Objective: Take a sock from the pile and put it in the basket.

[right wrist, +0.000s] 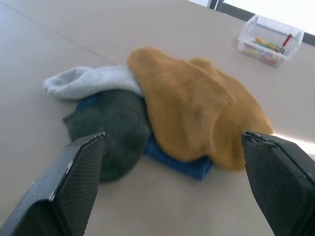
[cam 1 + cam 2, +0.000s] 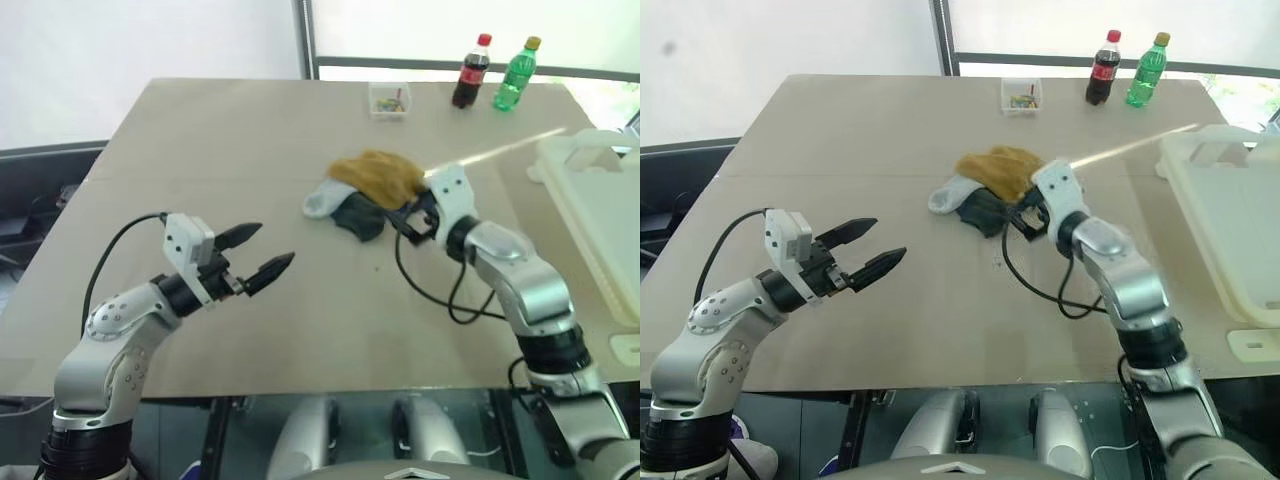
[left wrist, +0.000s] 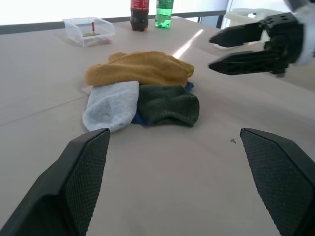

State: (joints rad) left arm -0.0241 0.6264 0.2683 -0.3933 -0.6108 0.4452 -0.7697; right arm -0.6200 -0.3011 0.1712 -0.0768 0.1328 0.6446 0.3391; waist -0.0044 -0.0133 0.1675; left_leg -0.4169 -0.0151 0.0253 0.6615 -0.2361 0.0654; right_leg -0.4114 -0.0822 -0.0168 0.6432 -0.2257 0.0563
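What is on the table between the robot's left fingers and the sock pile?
Nothing: bare table lies between the left gripper and the sock pile, seen in the left eye view.

A staged test room or lab is being suggested rather than a home. A large plain beige worktop [image 2: 250,150] is being used as a sparse stage, with a few props being laid out well apart: a small heap of socks [image 2: 365,192] near the middle, a small clear box [image 2: 389,100] of coloured bits and two drink bottles, one cola [image 2: 471,72] and one green [image 2: 514,75], along the far edge. A white plastic basket [image 2: 600,215] is being kept at the right side. Bare white walls and a dark-framed window [image 2: 470,66] are being seen behind.
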